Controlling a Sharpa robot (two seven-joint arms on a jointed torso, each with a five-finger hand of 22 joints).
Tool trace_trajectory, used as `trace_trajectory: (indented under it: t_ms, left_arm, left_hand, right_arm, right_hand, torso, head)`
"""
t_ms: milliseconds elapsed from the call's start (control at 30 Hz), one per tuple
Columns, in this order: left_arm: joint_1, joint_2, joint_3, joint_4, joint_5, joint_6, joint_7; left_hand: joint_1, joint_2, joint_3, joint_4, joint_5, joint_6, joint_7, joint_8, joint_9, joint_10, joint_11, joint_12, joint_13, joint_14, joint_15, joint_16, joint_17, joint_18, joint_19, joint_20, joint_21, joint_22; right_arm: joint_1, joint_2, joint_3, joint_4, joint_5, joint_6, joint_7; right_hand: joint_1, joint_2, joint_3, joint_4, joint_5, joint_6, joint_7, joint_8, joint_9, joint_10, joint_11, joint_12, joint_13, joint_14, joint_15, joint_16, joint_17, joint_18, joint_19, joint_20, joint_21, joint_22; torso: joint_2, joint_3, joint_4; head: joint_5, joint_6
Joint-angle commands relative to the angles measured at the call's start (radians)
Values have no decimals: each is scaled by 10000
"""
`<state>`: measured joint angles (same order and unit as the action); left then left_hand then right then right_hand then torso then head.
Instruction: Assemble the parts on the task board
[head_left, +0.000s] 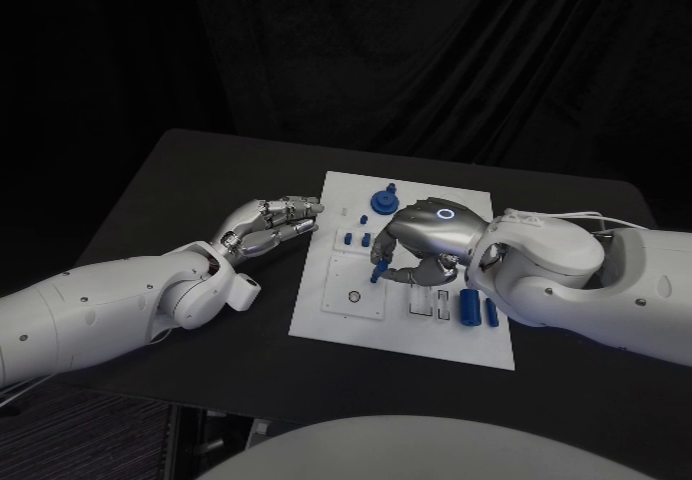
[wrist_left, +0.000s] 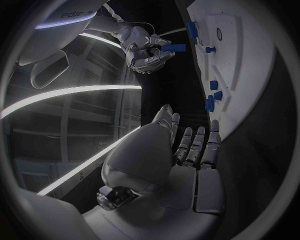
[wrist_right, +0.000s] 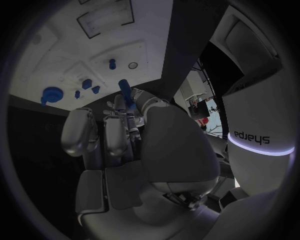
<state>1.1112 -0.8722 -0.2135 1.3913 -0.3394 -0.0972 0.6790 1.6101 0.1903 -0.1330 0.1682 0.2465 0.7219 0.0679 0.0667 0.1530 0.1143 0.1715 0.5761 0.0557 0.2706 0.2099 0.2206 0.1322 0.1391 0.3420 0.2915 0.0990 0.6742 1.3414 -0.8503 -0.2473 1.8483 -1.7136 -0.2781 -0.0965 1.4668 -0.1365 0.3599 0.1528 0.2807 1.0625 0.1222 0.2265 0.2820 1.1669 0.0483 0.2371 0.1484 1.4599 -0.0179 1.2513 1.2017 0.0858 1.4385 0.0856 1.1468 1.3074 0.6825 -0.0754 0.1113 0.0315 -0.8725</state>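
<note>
The left hand (head_left: 270, 228) was held above the black table (head_left: 159, 200), fingers curled together, nothing held. Over the task board (head_left: 332, 315), a blue peg (wrist_right: 125, 91) was pinched by the right hand (head_left: 428, 240), plainest in the right wrist view.

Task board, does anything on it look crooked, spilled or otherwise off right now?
Nothing stands out. The task board lies flat on the table, blue parts sit on it, and the right hand holds one blue peg above it. The left hand hovers beside the board's edge, holding nothing.
</note>
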Motion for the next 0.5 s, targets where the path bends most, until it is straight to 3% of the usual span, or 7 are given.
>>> trace_trajectory:
  t_ms: [33,167,267,333,367,433,500]
  left_arm:
    - [-17,29,10,19,46,147,1035]
    - [-18,34,10,30,46,117,1128]
    - [-19,42,10,23,46,124,1261]
    - [-19,42,10,19,45,123,1338]
    - [-19,39,10,20,45,116,1385]
    - [-19,32,10,23,45,105,1445]
    - [-19,35,10,19,45,114,1465]
  left_hand:
    - [46,70,57,-41,51,14,61,16,-14,2,52,41,6,-98,-14,-12,-30,-180,24,-45,14,-14]
    - [64,48,83,-94,49,23,79,23,-20,5,61,58,7,-248,-131,-48,-116,-115,-74,-100,-44,-58]
    - [4,-65,44,-168,44,42,91,33,-24,5,17,73,5,-681,-406,-281,-335,129,-381,-382,-221,-176]
    - [-44,-126,7,-213,40,59,122,41,-18,70,-260,72,-5,-974,-646,-516,-483,182,-530,-604,-301,-261]
    - [-59,-211,-32,-287,39,91,185,56,-6,83,-558,-101,-30,-1304,-939,-843,-650,201,-854,-894,-392,-712]
    - [-104,-239,-59,-364,42,94,176,53,0,34,-801,-467,-50,-1618,-1145,-1229,-831,102,-1248,-1224,-431,-1369]
    - [-133,-239,-72,-412,45,85,174,48,-3,-27,-906,-787,-74,-1868,-1193,-1514,-969,-5,-1503,-1348,-472,-1863]
  right_arm:
    - [-175,291,2,-203,-725,152,218]
    - [-409,755,2,-563,-1054,297,325]
    - [-569,1022,2,-807,-1216,351,384]
    - [-645,1134,3,-913,-1263,363,406]
    - [-694,1207,3,-981,-1288,360,419]
    - [-776,1339,3,-1096,-1322,329,448]
    - [-828,1440,3,-1180,-1343,313,466]
  right_hand:
    - [3,73,9,-73,23,233,-179,22,562,71,20,-58,-15,-4,-61,58,5,-74,5,-39,31,1606]
    - [12,77,17,-94,24,211,-171,10,575,72,24,-82,-22,0,-59,63,10,-77,8,-40,42,1609]
    - [18,79,23,-108,25,200,-166,3,583,74,26,-97,-25,-1,-58,58,5,-75,5,-40,31,1606]
    - [21,80,26,-115,25,195,-163,0,587,75,27,-103,-26,-2,-57,56,2,-76,5,-40,32,1606]
    - [21,80,26,-115,25,195,-163,0,587,75,27,-103,-26,-2,-57,56,2,-76,5,-40,32,1606]
    - [27,81,30,-128,25,187,-159,-5,593,79,28,-113,-28,-1,-56,58,6,-75,3,-40,30,1606]
    - [32,81,32,-137,25,181,-157,-8,597,82,29,-118,-29,2,-55,64,13,-78,7,-40,43,1609]
  torso:
    - [-3,14,28]
    - [-15,6,9]
    - [-17,-7,19]
    - [-19,-10,15]
    - [-17,-7,11]
    - [-11,-5,13]
    - [-2,1,15]
  head:
    - [-25,-1]
    - [35,-1]
    - [71,-1]
    - [90,-1]
    - [94,-1]
    - [78,-1]
    - [85,-1]
